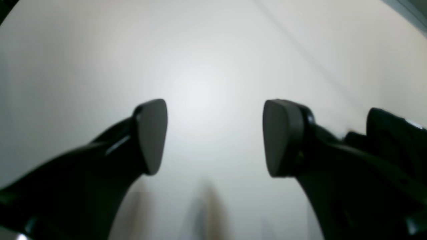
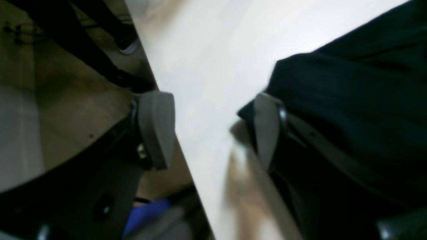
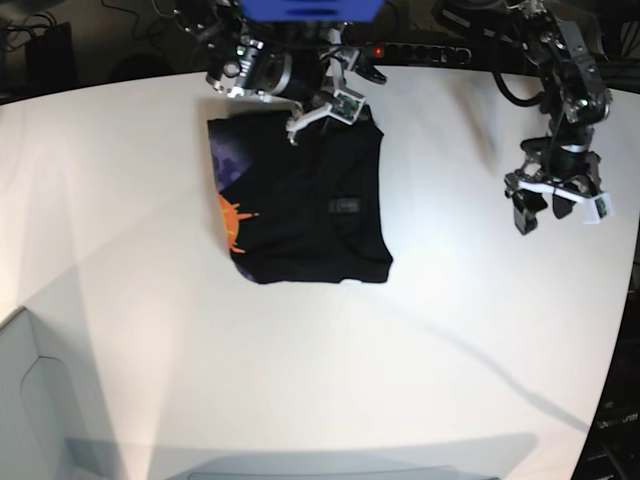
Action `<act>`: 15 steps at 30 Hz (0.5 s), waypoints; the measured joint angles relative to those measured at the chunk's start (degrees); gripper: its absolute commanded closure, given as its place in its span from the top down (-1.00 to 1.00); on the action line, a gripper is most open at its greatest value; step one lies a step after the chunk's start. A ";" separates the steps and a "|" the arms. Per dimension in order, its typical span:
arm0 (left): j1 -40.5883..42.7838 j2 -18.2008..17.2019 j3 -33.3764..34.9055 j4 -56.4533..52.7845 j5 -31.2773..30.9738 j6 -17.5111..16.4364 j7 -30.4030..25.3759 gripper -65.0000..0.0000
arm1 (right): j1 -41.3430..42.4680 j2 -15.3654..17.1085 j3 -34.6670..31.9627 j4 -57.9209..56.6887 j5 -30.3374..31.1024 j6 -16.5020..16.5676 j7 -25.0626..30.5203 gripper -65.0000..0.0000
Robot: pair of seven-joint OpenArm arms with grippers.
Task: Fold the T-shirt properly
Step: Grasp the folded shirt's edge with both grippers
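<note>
1. My left gripper (image 1: 214,136) hangs over bare white table (image 3: 450,330), jaws spread wide with nothing between them, well apart from the cloth.
2. My right gripper (image 2: 213,130) is also wide open and empty. It sits at the table's far edge, one finger (image 2: 267,130) high above the T-shirt's edge, the other finger out past the table edge.
3. The T-shirt (image 3: 305,205) lies folded into a rough rectangle on the far middle of the table, its orange and bluish print (image 3: 230,215) showing along one side edge.
</note>
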 measured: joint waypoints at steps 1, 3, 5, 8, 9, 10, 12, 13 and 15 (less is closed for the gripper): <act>-0.09 0.17 -0.59 0.09 -0.33 -0.04 1.70 0.33 | -0.02 0.37 0.50 2.05 -0.20 0.00 -0.39 0.18; -0.24 1.18 -1.86 0.09 -0.33 -0.02 3.54 0.33 | -0.09 0.70 0.81 6.05 -0.07 -0.04 0.04 0.17; -0.20 2.73 -2.49 0.31 -2.89 0.11 4.76 0.33 | 0.07 1.42 0.59 9.29 0.52 -0.02 0.61 0.17; -0.07 3.65 -2.69 2.34 -10.54 -0.02 7.02 0.33 | 0.07 1.99 0.59 9.70 0.13 0.00 0.20 0.17; 0.26 3.98 -2.40 2.67 -12.63 -0.02 7.91 0.33 | 0.07 2.01 0.92 9.38 0.20 0.02 -0.02 0.17; 0.87 4.76 -1.84 2.80 -14.21 -0.02 9.40 0.33 | 0.04 2.01 1.66 9.33 0.28 0.00 0.04 0.17; 1.92 7.21 0.00 2.67 -15.72 0.00 12.07 0.33 | 0.20 1.81 3.98 9.25 0.31 -0.02 0.33 0.17; 2.34 8.33 1.33 2.40 -15.74 0.00 12.39 0.33 | 0.26 1.75 5.05 9.16 0.26 0.00 0.26 0.17; 2.45 10.01 3.61 2.19 -15.65 0.00 13.03 0.33 | 0.33 1.64 6.82 9.09 0.20 0.00 0.28 0.17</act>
